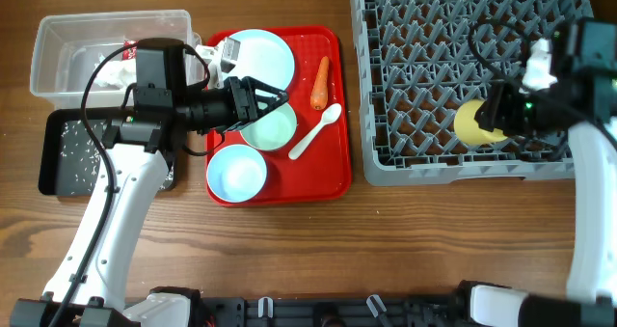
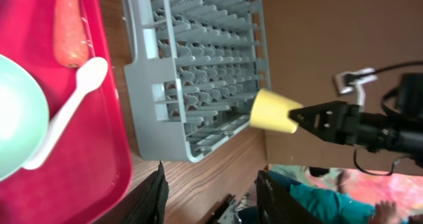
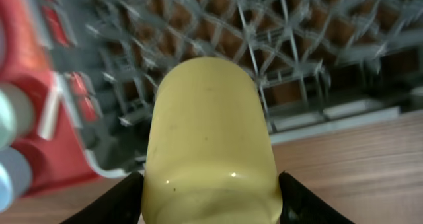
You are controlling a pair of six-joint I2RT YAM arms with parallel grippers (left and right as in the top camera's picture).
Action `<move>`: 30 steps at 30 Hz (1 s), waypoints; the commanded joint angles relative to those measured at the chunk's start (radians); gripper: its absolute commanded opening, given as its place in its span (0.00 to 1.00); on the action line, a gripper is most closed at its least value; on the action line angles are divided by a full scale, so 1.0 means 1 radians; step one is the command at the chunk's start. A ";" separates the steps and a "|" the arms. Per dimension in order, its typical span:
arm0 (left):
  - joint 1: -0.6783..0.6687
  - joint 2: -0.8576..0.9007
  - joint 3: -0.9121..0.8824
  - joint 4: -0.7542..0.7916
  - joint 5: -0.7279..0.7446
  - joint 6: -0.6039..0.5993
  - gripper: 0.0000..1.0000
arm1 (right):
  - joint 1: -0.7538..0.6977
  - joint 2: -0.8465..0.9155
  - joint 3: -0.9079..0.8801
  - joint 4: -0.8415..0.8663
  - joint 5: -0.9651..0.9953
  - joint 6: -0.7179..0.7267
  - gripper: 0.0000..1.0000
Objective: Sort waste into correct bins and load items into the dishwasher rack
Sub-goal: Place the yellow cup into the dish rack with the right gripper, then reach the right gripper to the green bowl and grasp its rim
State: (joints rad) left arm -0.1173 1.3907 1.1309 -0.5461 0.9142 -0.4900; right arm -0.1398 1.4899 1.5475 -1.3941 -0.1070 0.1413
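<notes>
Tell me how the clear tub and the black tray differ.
The clear tub is see-through; the black tray is opaque. The clear tub has taller walls; the black tray is shallow. The clear tub holds crumpled white tissue; the black tray holds scattered white rice grains. Both are rectangular and sit left of the red serving tray.

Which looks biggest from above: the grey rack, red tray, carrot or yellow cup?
1. Grey rack
2. Red tray
3. Carrot and yellow cup: too close to call; the cup is partly hidden.
</notes>
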 commanded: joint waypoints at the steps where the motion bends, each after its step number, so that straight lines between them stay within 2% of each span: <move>1: 0.002 -0.011 0.003 -0.005 -0.060 0.043 0.44 | 0.052 0.126 0.011 -0.029 0.034 0.018 0.45; 8: 0.002 -0.011 0.003 -0.013 -0.061 0.043 0.44 | 0.114 0.302 0.011 -0.013 0.137 0.080 0.47; 9: 0.002 -0.011 0.003 -0.013 -0.064 0.043 0.44 | 0.114 0.307 0.011 -0.004 0.137 0.079 0.50; 12: 0.002 -0.011 0.003 -0.013 -0.064 0.043 0.45 | 0.114 0.307 0.011 0.011 0.131 0.078 0.73; 14: 0.002 -0.011 0.003 -0.013 -0.064 0.043 0.47 | 0.114 0.306 0.032 -0.005 0.119 0.074 0.79; 19: 0.002 -0.011 0.003 -0.013 -0.098 0.064 0.49 | 0.115 0.269 0.217 -0.093 -0.013 0.049 0.78; 23: 0.002 -0.011 0.003 -0.020 -0.156 0.100 0.52 | 0.159 0.169 0.289 -0.068 -0.217 -0.011 0.78; 26: 0.002 -0.011 0.003 -0.069 -0.301 0.122 0.52 | 0.240 0.142 0.289 -0.035 -0.233 -0.002 0.79; 30: 0.002 -0.011 0.003 -0.188 -0.554 0.150 0.56 | 0.390 0.143 0.286 0.071 -0.231 0.122 0.75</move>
State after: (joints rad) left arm -0.1177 1.3907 1.1309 -0.6815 0.5877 -0.3813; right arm 0.1726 1.6333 1.8225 -1.3796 -0.3073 0.1802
